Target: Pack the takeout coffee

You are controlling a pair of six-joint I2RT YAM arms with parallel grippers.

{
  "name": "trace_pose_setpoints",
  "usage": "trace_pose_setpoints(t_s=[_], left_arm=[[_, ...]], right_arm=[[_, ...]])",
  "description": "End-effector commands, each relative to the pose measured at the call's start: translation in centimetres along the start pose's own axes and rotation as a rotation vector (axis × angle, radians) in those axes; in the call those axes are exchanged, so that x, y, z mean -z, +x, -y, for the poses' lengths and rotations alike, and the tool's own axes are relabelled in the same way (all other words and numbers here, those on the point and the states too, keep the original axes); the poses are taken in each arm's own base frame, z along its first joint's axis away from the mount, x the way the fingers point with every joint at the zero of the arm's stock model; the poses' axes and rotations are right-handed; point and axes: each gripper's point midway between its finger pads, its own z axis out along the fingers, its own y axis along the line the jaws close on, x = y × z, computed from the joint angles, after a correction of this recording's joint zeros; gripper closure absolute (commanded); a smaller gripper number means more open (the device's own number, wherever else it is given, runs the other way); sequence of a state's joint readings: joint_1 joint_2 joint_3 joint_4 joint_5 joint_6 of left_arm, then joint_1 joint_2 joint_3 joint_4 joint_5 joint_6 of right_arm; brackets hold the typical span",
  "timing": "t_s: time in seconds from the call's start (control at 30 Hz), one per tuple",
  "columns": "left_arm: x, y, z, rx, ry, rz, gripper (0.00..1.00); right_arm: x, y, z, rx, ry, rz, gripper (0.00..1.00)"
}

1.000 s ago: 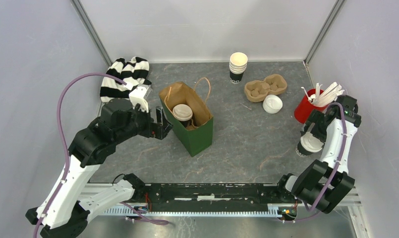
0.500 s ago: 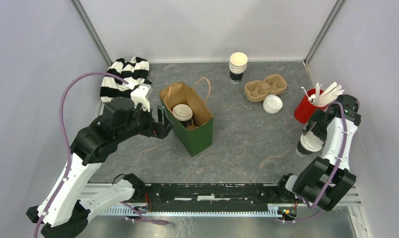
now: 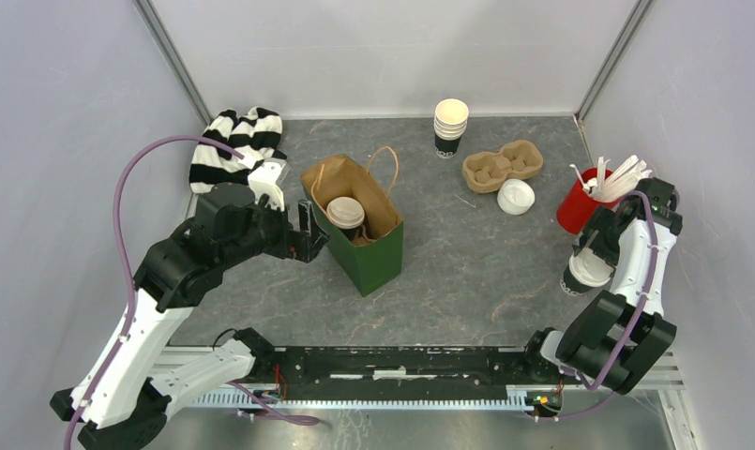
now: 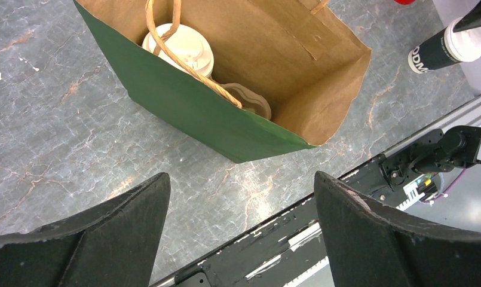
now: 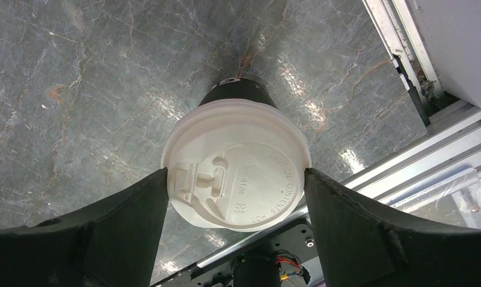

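One takeout coffee (image 3: 345, 212), with a white lid, stands inside the open paper bag (image 3: 378, 258), green outside and brown inside. The left wrist view shows it too (image 4: 181, 48), in the bag (image 4: 196, 113). The second takeout coffee (image 3: 584, 272) is at the right edge, tilted, dark with a white lid (image 5: 238, 170). My right gripper (image 5: 236, 179) is shut on it, both fingers against the lid's rim. Whether its base touches the table is unclear. My left gripper (image 3: 308, 230) is open and empty, just left of the bag, with only table between its fingers (image 4: 241, 179).
A red cup of white stirrers (image 3: 580, 202) stands just behind the right gripper. A loose white lid (image 3: 516, 196), a cardboard cup carrier (image 3: 502, 166) and a stack of empty cups (image 3: 450, 127) sit at the back. A striped cloth (image 3: 237, 145) lies at the back left.
The right arm has shifted slightly, with the cup between its fingers staying at almost the same spot. The left gripper has stayed where it was.
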State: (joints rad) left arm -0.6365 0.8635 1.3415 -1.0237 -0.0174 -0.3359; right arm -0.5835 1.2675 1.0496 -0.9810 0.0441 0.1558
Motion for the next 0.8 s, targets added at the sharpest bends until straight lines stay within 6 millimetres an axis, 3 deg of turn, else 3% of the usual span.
trace_pose_setpoints(t_s=[0.0, 0.23, 0.4, 0.5, 0.77], left_arm=[[0.4, -1.4, 0.7, -0.011, 0.032, 0.050, 0.05], [1.0, -2.4, 0.7, 0.007, 0.017, 0.079, 0.05], [1.5, -2.8, 0.7, 0.025, 0.013, 0.093, 0.04], [2.1, -3.1, 0.9, 0.044, 0.021, 0.110, 0.05], [4.9, -4.4, 0.0, 0.158, -0.041, 0.180, 0.03]], right_arm=[[-0.1, -0.8, 0.5, -0.003, 0.029, 0.018, 0.14], [1.3, -0.5, -0.6, 0.023, -0.011, 0.044, 0.20], [2.4, 0.0, -2.7, 0.104, -0.070, 0.072, 0.21], [3.0, 0.6, -4.3, 0.187, -0.117, 0.088, 0.21], [5.3, 3.2, -12.1, 0.513, -0.384, 0.160, 0.22]])
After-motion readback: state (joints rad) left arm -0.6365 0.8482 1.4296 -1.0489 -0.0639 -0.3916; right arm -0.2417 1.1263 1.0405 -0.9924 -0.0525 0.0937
